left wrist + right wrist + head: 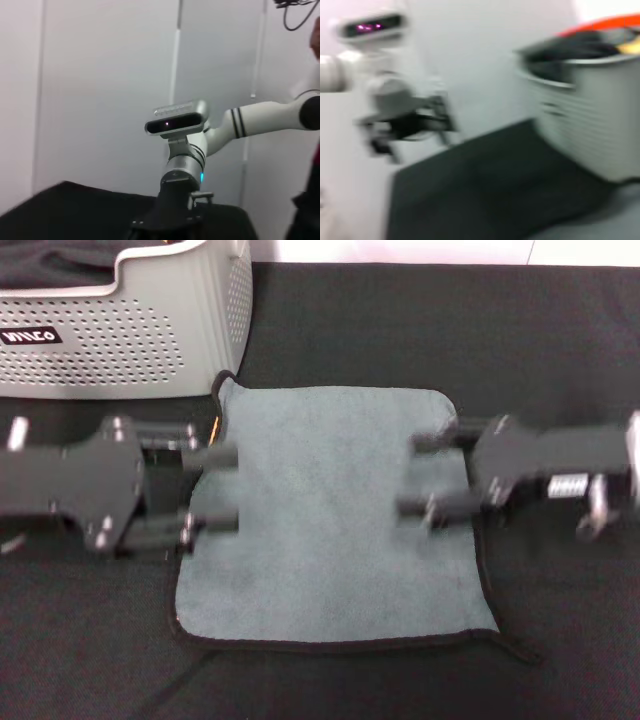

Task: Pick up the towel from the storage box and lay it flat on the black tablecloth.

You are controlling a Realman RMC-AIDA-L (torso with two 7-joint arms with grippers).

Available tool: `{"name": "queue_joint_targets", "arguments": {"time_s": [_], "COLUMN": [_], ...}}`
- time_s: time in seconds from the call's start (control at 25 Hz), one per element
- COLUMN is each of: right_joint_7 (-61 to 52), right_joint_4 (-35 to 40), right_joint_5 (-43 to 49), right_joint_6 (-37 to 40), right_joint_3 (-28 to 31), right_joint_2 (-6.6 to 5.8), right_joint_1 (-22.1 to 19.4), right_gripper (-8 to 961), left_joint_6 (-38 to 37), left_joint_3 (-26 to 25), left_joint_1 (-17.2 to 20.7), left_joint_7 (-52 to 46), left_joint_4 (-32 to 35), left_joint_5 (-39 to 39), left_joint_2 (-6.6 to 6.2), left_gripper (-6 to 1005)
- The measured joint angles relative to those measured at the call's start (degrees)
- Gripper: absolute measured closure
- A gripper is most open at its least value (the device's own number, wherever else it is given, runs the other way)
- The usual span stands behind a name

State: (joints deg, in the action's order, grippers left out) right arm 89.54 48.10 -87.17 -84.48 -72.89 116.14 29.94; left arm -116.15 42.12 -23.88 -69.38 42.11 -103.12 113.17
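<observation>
Left claw: the left gripper, a black two-finger unit, reaches in from the robot's left with its fingers spread apart, holding nothing; its fingertips overlap the left edge of the cloth in the head view.
Right claw: the right gripper, the same black build, reaches in from the right, fingers likewise apart and empty, tips over the cloth's right side.
Why both stand so: the two face each other across the cloth at different heights, which reads as a spread-and-release posture; with the cloth down, neither needs to grip.
Whether they touch: the head view does not settle whether the fingertips rest on the cloth or hang just above it.
Towel: the soft, roughly square grey-teal towel with a dark stitched edge lies opened out, grey-teal face up, between the two grippers; only a thin yellow-orange strip of the underside shows at the left edge, near the far left corner.
Towel's edges: the near right corner trails a little and the far left corner lifts slightly, so it is nearly but not perfectly flat.
Tablecloth: the large black fabric sheet lies under the whole towel.
Storage box: the light grey perforated plastic basket with a small black label stands at the far left, just beyond the towel's far left corner; dark fabric shows inside it.
Progress: the laying looks essentially done.
</observation>
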Motion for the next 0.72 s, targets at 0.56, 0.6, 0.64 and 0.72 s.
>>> {"name": "queue_joint_targets", "arguments": {"time_s": [0.56,0.6,0.64,0.72], "right_joint_7": [10.4,10.7,11.0,12.2], "right_joint_4": [17.0,17.3,17.5,17.6], "right_joint_5": [-15.9,-16.1,-16.3,-17.2], "right_joint_6": [1.6,1.4,1.3,1.1], "right_joint_3": [-21.5,-21.6,-21.7,-22.0], "right_joint_2": [0.03,0.04,0.03,0.04], "right_joint_1": [-12.4,-12.5,-12.6,-12.7], "right_gripper": [81,81,81,82], "left_joint_6": [-0.5,-0.6,-0.6,-0.6], "left_joint_3": [14.7,14.7,14.7,14.7], "left_joint_1": [6.5,6.5,6.5,6.5], "left_joint_7": [2.4,2.3,2.3,2.1], "left_joint_4": [-0.1,-0.1,-0.1,-0.1], "left_joint_5": [15.1,15.1,15.2,15.3], "left_joint_2": [-5.11,-5.28,-5.40,-5.49], "left_gripper": [468,468,468,468]}}
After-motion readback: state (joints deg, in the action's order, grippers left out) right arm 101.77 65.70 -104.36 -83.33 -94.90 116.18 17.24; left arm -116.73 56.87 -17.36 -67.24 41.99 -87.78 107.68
